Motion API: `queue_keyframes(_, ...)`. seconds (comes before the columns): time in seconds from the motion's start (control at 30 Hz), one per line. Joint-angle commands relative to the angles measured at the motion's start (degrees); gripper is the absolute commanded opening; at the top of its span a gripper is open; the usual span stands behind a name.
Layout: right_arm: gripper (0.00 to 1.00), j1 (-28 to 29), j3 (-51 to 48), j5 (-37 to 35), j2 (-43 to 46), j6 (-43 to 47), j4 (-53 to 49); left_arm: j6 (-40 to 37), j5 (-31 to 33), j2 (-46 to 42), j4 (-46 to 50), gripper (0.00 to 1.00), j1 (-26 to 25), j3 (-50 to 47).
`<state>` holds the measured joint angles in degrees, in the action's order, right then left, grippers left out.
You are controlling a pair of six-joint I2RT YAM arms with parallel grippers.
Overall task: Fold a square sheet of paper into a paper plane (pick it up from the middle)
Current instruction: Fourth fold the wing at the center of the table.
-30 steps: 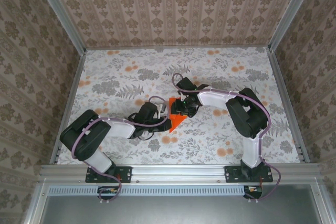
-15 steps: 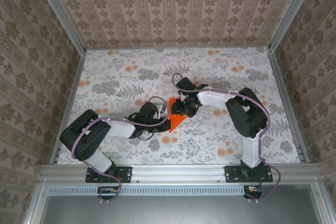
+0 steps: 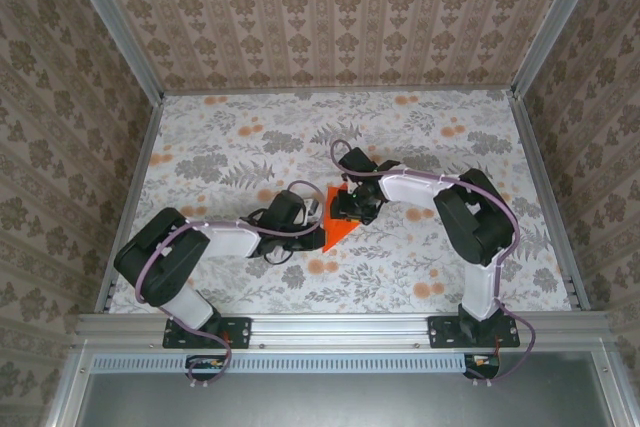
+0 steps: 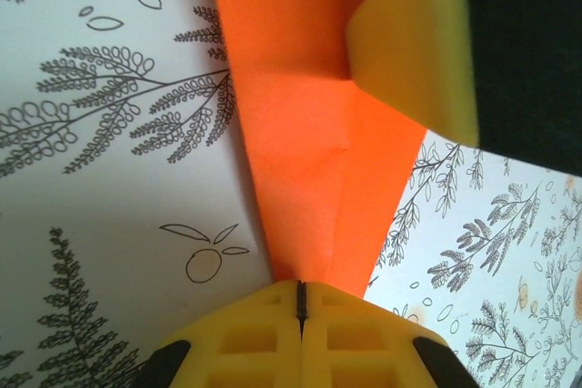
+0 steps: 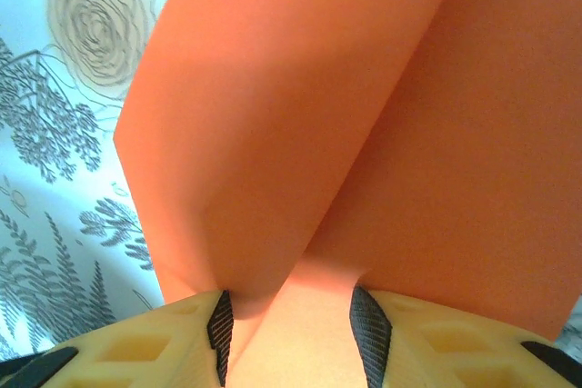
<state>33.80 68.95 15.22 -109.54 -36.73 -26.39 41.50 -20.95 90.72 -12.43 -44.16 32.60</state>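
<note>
The square sheet of paper, bright orange and creased into a pointed shape, lies on the floral table between both arms. My left gripper is at its left side. In the left wrist view the paper narrows toward my left gripper, which is shut with its tips on that narrow end; the paper runs under them. My right gripper is over the paper's far part. Up close, the right gripper stands partly open astride a raised fold of the paper. One of its yellow fingers rests on the paper.
The flower-printed table cover stretches to patterned walls on three sides. A metal rail runs along the near edge with both arm bases on it. Purple cables loop over each arm.
The right gripper's jaws have narrowed over the raised fold. The left gripper has pressed fully shut at the paper's narrow end. The paper has barely shifted.
</note>
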Motion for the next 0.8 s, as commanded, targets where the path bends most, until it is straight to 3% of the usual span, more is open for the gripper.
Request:
queue_keyframes(0.0, 0.45, -2.28, -1.85, -0.70, 3.38, 2.23, -4.75, -2.38, 0.99, 1.91, 9.03, 0.03, -0.20, 0.70)
queue_keyframes(0.23, 0.43, -3.30, -3.41, 9.31, 8.20, 5.42, 2.12, -3.28, 1.26, 3.03, 11.28, 0.02, -0.62, 2.03)
queue_keyframes(0.37, 0.31, -2.83, -5.82, 16.88, 7.37, 4.52, 7.81, -3.53, 1.26, 3.24, 11.56, 0.02, -0.76, 2.66)
queue_keyframes(0.53, 0.17, -1.90, -6.46, 19.61, 5.19, 3.79, 11.37, -3.65, 1.09, 3.84, 11.72, 0.02, -1.01, 3.25)
queue_keyframes(0.77, 0.12, -1.76, -5.40, 19.13, 2.09, 4.20, 12.03, -3.87, 1.16, 3.99, 11.92, 0.02, -1.23, 3.52)
